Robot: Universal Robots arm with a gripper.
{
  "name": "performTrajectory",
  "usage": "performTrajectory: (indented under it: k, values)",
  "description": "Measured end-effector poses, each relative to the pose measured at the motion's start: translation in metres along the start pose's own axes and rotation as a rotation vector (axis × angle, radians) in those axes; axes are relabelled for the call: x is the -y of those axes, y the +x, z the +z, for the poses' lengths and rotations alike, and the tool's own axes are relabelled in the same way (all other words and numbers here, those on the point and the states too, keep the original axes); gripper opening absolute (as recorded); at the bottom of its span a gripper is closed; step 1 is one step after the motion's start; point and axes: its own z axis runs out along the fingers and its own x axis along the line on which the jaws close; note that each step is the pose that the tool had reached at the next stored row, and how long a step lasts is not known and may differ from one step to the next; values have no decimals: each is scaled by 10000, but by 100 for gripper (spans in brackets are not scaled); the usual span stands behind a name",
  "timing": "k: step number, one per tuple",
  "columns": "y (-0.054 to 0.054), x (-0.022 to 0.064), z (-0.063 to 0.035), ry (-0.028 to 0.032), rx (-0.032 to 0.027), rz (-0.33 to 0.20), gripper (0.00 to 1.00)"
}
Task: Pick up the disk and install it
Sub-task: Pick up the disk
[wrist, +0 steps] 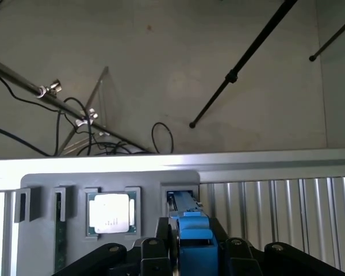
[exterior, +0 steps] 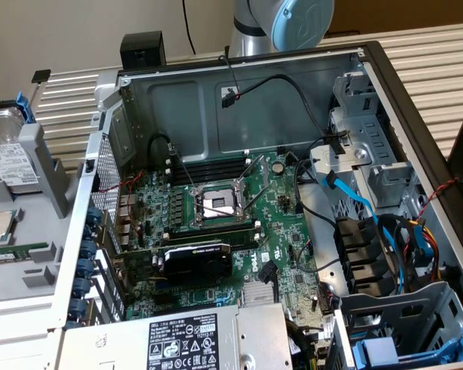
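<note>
- A processor chip (wrist: 109,213) sits in the grey holder (wrist: 46,241), just beside the gripper (wrist: 192,241).
- The gripper clamps the disk (wrist: 194,227) by its blue carrier; the disk sits in the holder's slot between the gripper's fingers.
- Slatted tabletop (wrist: 276,207) lies past the gripper.

Blue and black cables (exterior: 355,202) drape across the drive bays (exterior: 363,258); room lies open above the motherboard (exterior: 285,202); holder walls (wrist: 103,179) hem the disk (wrist: 192,233) closely.

Slatted table (exterior: 424,46) carries computer case (exterior: 185,100), tray (exterior: 31,266)
</note>
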Motion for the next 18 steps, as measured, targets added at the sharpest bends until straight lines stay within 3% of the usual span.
performTrajectory:
  k: [18]
  values:
    - [-10,-24,-118,6,-131,14,38]
